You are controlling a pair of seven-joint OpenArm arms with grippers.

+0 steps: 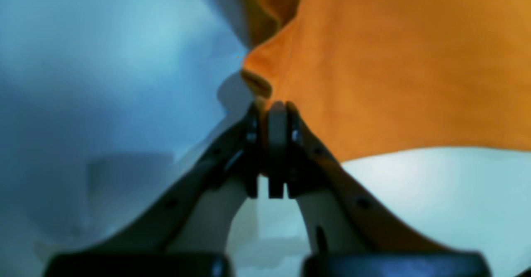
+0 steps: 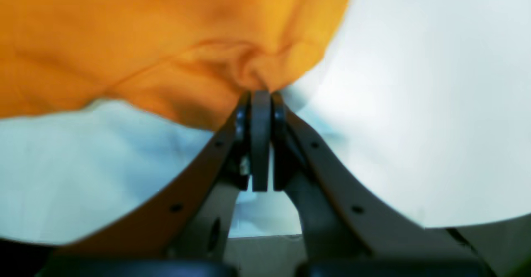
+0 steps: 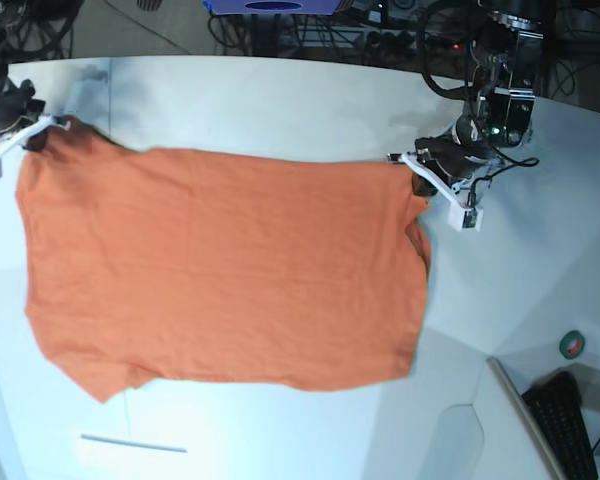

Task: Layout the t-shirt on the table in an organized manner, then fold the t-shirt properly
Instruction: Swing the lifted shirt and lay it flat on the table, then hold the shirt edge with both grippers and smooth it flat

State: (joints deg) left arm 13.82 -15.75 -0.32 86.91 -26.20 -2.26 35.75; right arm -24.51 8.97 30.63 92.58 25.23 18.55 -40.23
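The orange t-shirt point(image 3: 220, 270) is spread wide over the white table point(image 3: 280, 100), stretched between my two grippers along its far edge. My left gripper point(image 3: 405, 160) is shut on the shirt's far right corner; in the left wrist view the gripper point(image 1: 271, 105) pinches the fabric edge point(image 1: 394, 61) above the table point(image 1: 435, 194). My right gripper point(image 3: 65, 122) is shut on the far left corner; in the right wrist view the gripper point(image 2: 260, 94) bites a bunched fold of the shirt point(image 2: 124, 32) over the table point(image 2: 415, 103). Neckline and tag do not show.
A green tape roll point(image 3: 573, 345) lies near the table's right edge. A black keyboard point(image 3: 565, 425) sits at the bottom right beyond the curved edge. Cables and a blue object point(image 3: 270, 5) lie behind the table. A thin seam line point(image 3: 130, 443) runs near the front left.
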